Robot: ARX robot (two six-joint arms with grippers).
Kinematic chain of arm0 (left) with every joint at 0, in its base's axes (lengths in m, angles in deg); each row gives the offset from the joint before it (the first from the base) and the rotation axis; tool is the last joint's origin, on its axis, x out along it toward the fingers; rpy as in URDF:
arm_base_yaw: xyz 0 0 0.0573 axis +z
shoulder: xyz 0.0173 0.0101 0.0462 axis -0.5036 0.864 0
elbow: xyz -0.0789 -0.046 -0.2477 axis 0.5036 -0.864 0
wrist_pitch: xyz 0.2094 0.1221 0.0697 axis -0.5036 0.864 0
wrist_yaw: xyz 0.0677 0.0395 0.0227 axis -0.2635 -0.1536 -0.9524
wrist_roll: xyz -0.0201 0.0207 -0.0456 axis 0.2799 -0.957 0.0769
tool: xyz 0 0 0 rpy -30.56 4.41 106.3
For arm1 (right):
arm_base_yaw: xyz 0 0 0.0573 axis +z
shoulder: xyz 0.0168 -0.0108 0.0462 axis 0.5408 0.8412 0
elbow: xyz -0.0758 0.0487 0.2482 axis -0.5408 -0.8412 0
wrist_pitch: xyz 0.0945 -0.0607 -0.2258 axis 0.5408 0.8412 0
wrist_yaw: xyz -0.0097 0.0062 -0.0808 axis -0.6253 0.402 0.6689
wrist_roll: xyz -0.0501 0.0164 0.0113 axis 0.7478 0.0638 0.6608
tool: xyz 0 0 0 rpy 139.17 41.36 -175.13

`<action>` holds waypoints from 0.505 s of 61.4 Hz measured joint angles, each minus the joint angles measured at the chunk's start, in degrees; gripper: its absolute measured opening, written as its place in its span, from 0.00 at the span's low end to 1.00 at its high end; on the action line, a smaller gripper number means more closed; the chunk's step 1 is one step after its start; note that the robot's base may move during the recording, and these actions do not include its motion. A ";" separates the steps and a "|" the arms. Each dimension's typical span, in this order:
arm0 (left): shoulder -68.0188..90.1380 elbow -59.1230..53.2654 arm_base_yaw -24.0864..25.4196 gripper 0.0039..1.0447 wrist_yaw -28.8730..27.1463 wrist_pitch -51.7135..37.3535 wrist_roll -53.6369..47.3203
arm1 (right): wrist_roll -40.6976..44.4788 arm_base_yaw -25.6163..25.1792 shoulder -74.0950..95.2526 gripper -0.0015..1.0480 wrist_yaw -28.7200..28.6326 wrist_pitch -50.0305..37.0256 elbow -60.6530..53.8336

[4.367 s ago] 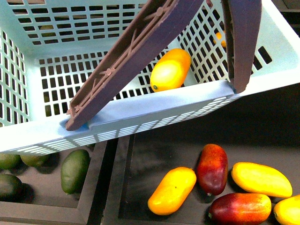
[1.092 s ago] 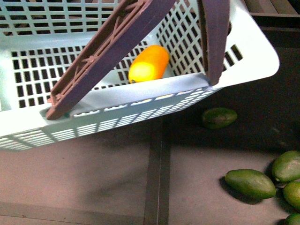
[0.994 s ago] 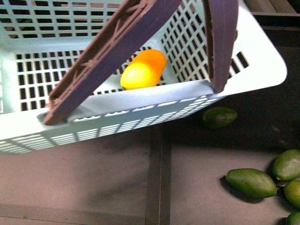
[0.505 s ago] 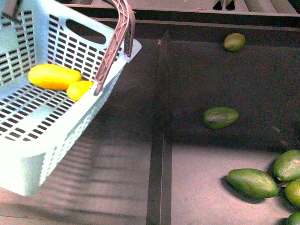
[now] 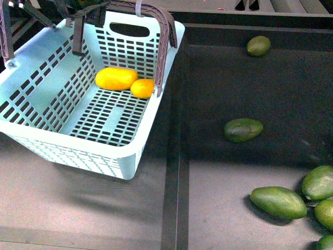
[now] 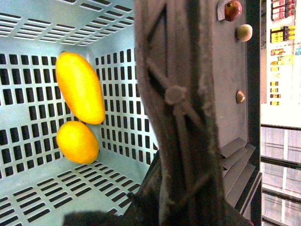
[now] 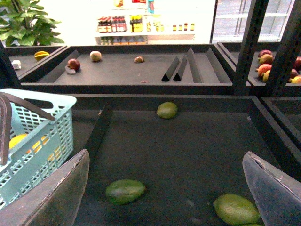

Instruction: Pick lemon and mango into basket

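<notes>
1. Since both yellow fruits already lie inside the basket (image 5: 130,161), the picking part of the task looks finished; by my judgement only setting the basket down or letting go of it may remain.
2. Nearest the front camera is the basket's slotted turquoise wall, with the basket tilted over the dark shelf (image 5: 104,208); whether it rests there or hangs I cannot tell.
3. Farther in, the mango (image 5: 116,78) lies on the slotted floor, oblong and smooth yellow-orange, touching the shorter oval lemon (image 5: 142,88) beside the brown handle (image 5: 162,47).
4. From the left wrist view the 2 fruits sit end to end in a corner; a handle fills the frame, but the left gripper's fingers are hidden, so I cannot tell their state.
5. Well apart from the basket, the right gripper (image 7: 169,188) is spread wide and empty above green fruits (image 7: 124,191).
</notes>
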 joint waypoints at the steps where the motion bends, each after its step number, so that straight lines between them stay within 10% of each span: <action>1: 0.00 -0.24 0.00 0.04 -0.13 0.02 0.09 | 0.00 0.00 0.00 0.92 0.00 0.00 0.02; 7: -0.48 -1.25 -0.20 0.06 -0.94 0.37 1.01 | 0.00 0.00 0.00 0.92 0.00 0.00 0.02; 31: -16.11 -12.66 -0.72 0.77 -12.24 12.96 7.10 | 0.00 0.00 0.00 0.92 0.02 0.00 0.00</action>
